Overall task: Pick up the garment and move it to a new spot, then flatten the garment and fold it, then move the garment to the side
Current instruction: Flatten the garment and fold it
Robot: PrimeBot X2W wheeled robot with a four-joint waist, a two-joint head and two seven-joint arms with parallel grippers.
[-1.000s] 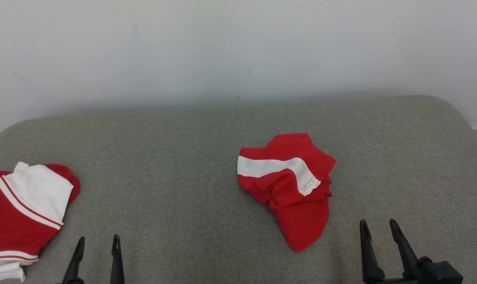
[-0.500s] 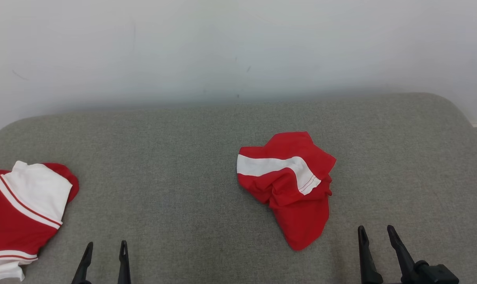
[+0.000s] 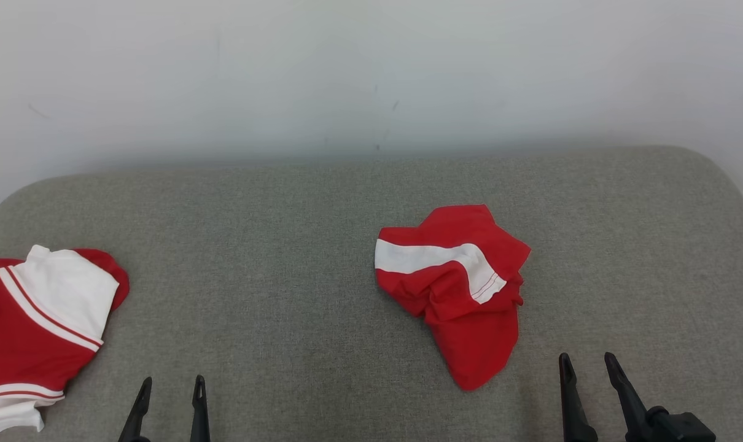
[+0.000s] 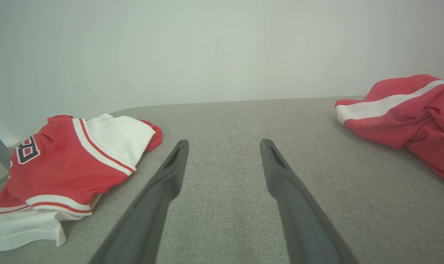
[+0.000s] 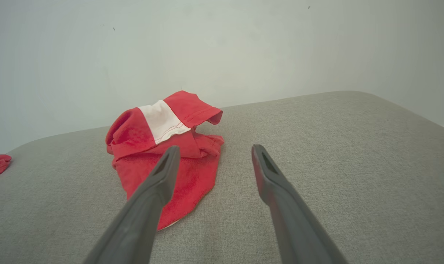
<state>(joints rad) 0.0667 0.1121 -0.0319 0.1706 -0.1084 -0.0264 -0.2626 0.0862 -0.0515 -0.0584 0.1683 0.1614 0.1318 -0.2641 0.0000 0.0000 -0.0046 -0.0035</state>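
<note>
A crumpled red garment (image 3: 457, 288) with a white stripe lies bunched on the grey cushion (image 3: 273, 258), right of centre; it also appears in the left wrist view (image 4: 401, 110) and the right wrist view (image 5: 163, 146). My right gripper (image 3: 587, 356) is open near the front edge, just right of the garment's lower tip and apart from it (image 5: 215, 146). My left gripper (image 3: 173, 380) is open and empty at the lower left, over bare cushion (image 4: 225, 141).
A second red and white jersey (image 3: 34, 331) lies spread at the cushion's left edge, with a dark number on it (image 4: 27, 150). A pale wall (image 3: 371, 73) rises right behind the cushion. The cushion's right corner rounds off (image 3: 709, 166).
The head view has shifted slightly. My left gripper has barely moved. My right gripper has barely moved. Neither garment has moved.
</note>
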